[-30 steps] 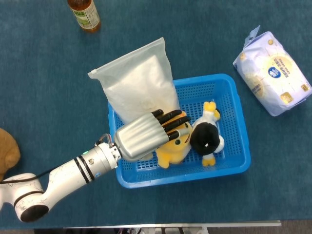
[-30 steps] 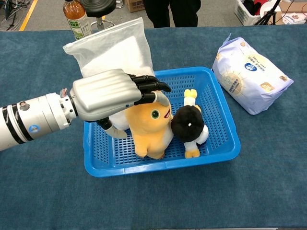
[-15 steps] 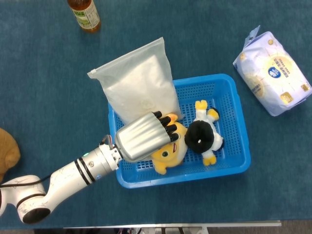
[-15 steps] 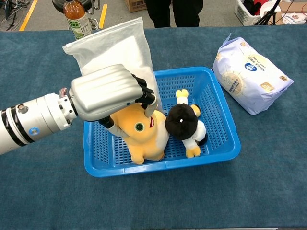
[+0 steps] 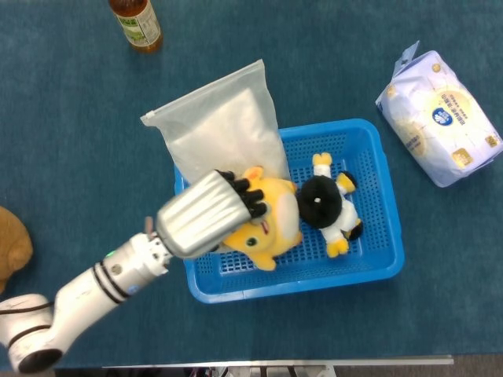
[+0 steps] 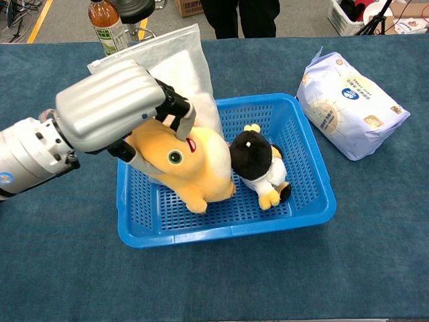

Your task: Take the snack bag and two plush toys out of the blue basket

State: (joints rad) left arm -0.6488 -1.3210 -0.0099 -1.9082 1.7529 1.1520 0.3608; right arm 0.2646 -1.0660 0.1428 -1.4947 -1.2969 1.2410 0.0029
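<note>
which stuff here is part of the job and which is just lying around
Job: blue basket, white snack bag, yellow plush toy gripped by the left hand, black plush toy.
Lying about: tissue pack, drink bottle, brown object at the table's left edge.

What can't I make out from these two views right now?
- Left hand fingertips: both views, buried in the yellow plush toy.
- White snack bag bottom: hidden by hand and toy.
- Right hand: in neither view.
- Brown object: head view, cut by left edge.
</note>
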